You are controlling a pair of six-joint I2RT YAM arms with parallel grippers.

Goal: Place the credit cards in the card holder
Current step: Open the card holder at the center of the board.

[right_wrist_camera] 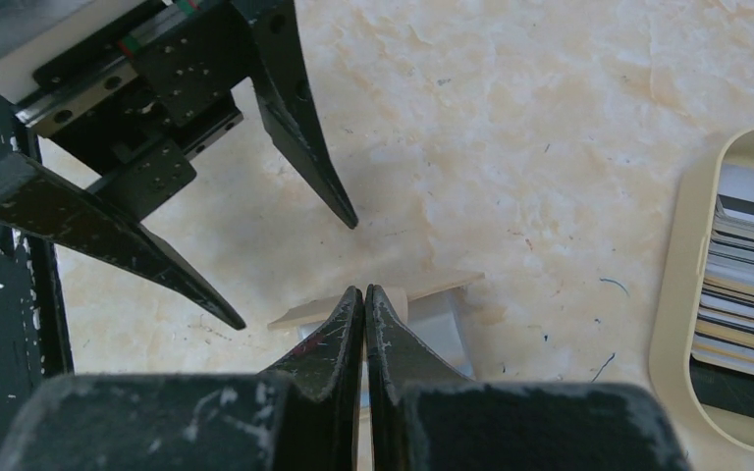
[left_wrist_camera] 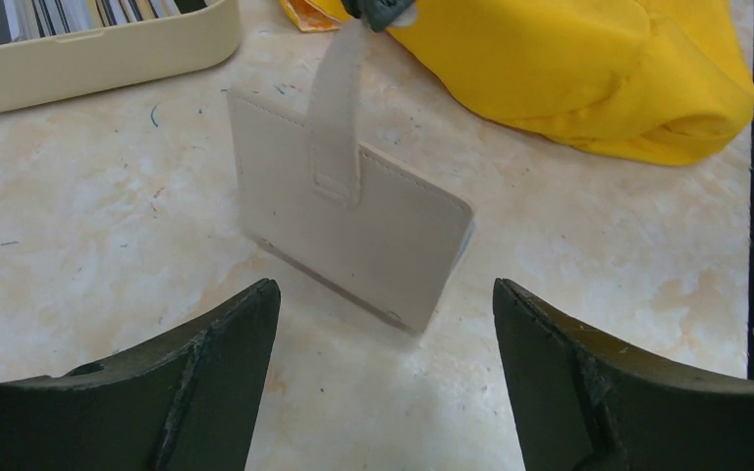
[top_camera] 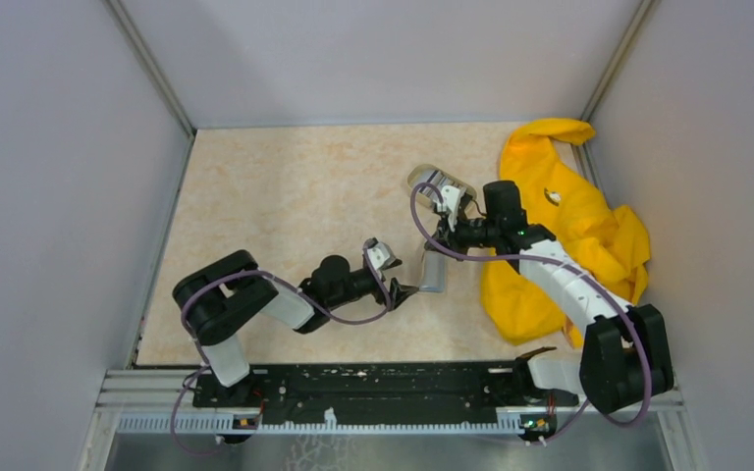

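The tan card holder (left_wrist_camera: 353, 231) stands tilted with its lower edge at the tabletop, hanging by its strap (left_wrist_camera: 339, 98). My right gripper (right_wrist_camera: 364, 290) is shut on the strap's top end, above the holder (right_wrist_camera: 442, 283). My left gripper (left_wrist_camera: 386, 294) is open just in front of the holder (top_camera: 434, 273), not touching it, with nothing between its fingers. The credit cards (right_wrist_camera: 746, 285) lie stacked edge-on in an oval beige dish (right_wrist_camera: 682, 265) beyond the holder. From above, the left gripper (top_camera: 398, 275) faces the right gripper (top_camera: 445, 235) at mid-table.
The beige dish (top_camera: 442, 184) sits behind the right gripper. A big crumpled yellow cloth (top_camera: 569, 235) covers the right side of the table, under the right arm. Grey walls close in the table on three sides.
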